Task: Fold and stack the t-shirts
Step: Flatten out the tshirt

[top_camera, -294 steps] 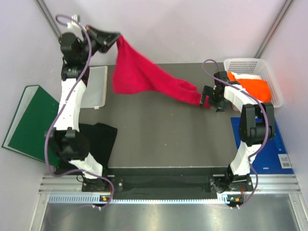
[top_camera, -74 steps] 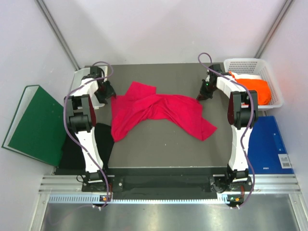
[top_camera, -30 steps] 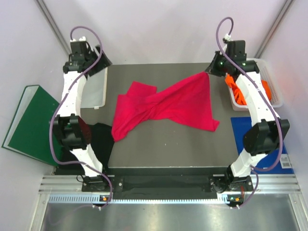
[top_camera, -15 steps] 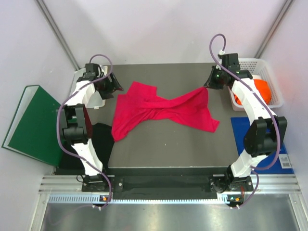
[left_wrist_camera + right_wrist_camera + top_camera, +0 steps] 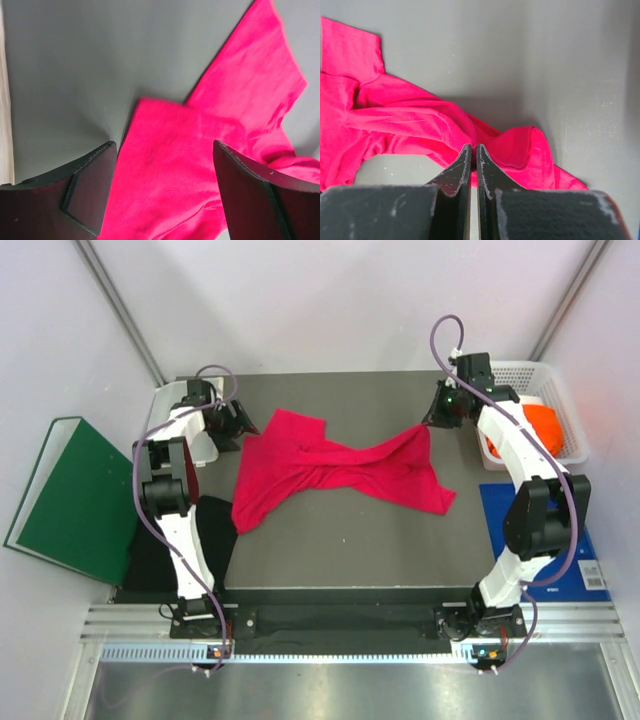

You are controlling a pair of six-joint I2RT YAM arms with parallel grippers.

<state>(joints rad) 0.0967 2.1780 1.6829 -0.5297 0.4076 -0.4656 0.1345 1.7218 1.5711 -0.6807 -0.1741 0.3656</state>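
Observation:
The crimson-pink t-shirt [image 5: 330,465] lies crumpled and twisted across the middle of the dark mat [image 5: 330,550]. My right gripper [image 5: 432,420] is shut on its far right edge, and the cloth [image 5: 395,120] rises in a fold to the closed tips of that gripper [image 5: 474,147]. My left gripper [image 5: 240,425] hangs open just over the shirt's far left corner; that cloth [image 5: 170,170] shows between its spread fingers [image 5: 85,185]. The black t-shirt [image 5: 205,530] lies at the mat's left edge. The orange t-shirt [image 5: 540,425] sits in a white basket [image 5: 560,390].
A dark green binder [image 5: 70,495] lies on the left, off the mat. A blue board [image 5: 550,540] lies on the right, below the basket. A white tray [image 5: 195,445] sits under the left arm at the mat's far left corner.
The left arm has come down from its raised pose. The right gripper lifted the shirt edge it holds away from the mat. The left gripper moved in over the shirt's left corner.

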